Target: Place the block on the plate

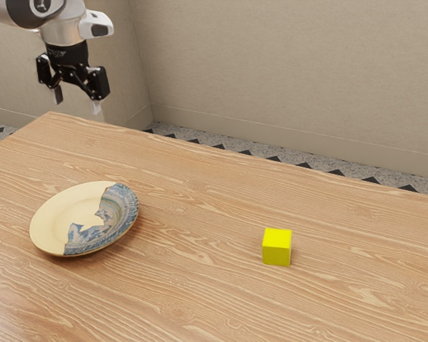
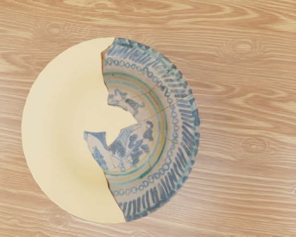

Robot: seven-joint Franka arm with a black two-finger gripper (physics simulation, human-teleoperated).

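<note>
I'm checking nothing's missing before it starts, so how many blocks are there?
1. The yellow block sits on the table, off the plate, toward the exterior view's right.

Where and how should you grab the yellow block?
I'd come straight down over the block with the gripper open and close on two opposite upright faces, near mid-height: it sits flat, its sides look parallel, and its top is uncovered.
</note>
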